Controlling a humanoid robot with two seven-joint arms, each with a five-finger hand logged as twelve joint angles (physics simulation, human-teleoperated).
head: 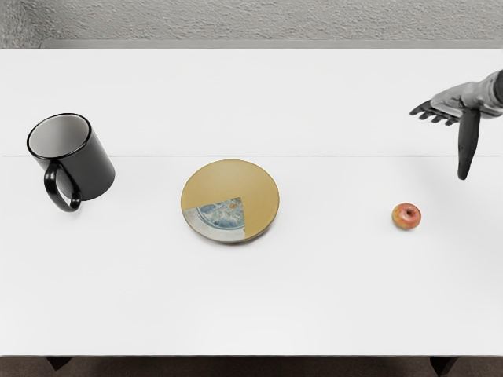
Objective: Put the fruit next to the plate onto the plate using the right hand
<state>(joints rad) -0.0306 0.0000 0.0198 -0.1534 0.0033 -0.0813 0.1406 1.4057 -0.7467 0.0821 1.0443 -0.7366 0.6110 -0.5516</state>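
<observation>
Apple (406, 215) sits apart from plate (240, 179), mug (78, 161) beyond; right hand (451, 105) hovers spread, empty.

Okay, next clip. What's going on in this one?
The robot's right hand hangs open above the far right of the white table, fingers spread and holding nothing. The apple lies on the table in front of it, well to the right of the yellow plate, so it is not yet picked up. A black mug stands at the left. The left arm is out of view.
</observation>
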